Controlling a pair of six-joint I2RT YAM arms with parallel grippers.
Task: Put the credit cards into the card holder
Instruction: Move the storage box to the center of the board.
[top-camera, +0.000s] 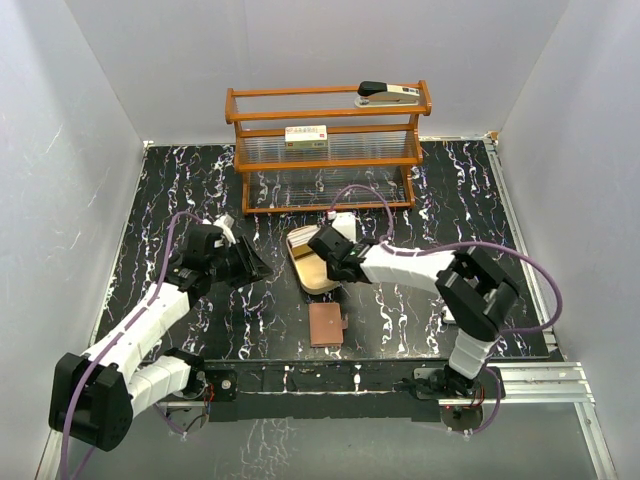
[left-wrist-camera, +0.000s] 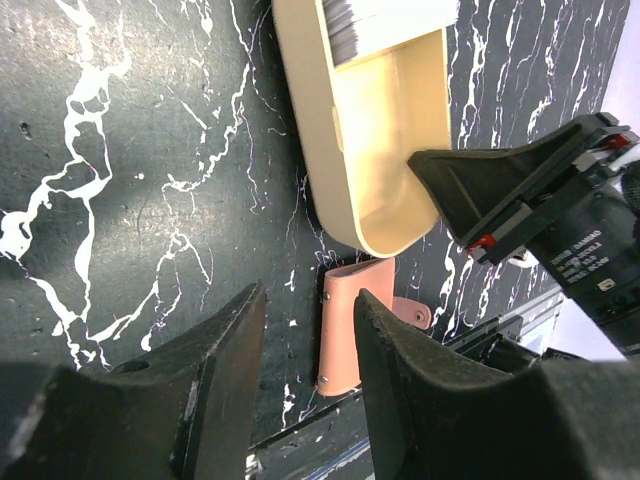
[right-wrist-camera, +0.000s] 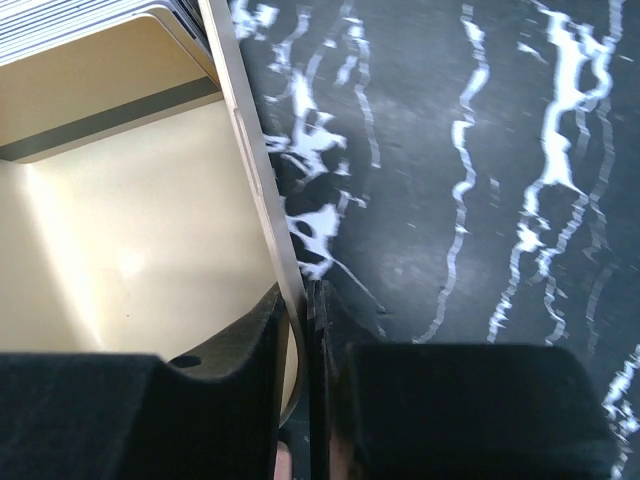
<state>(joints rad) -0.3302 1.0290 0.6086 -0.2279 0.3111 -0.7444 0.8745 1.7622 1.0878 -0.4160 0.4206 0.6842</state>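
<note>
The credit cards (top-camera: 302, 238) lie as a pale stack at the far end of the oval wooden tray (top-camera: 318, 288); their edges show in the left wrist view (left-wrist-camera: 385, 25) and the right wrist view (right-wrist-camera: 80, 25). The reddish-brown card holder (top-camera: 327, 325) lies closed on the table in front of the tray, its tab to the right; it also shows in the left wrist view (left-wrist-camera: 345, 335). My right gripper (top-camera: 327, 247) is shut on the tray's right rim (right-wrist-camera: 262, 170). My left gripper (top-camera: 258, 268) is open and empty, left of the tray above the table.
A wooden rack (top-camera: 330, 150) stands at the back, with a stapler (top-camera: 388, 94) on its top shelf and a cream-and-yellow box (top-camera: 306, 136) on the middle one. White walls enclose the black marbled table (top-camera: 420, 200).
</note>
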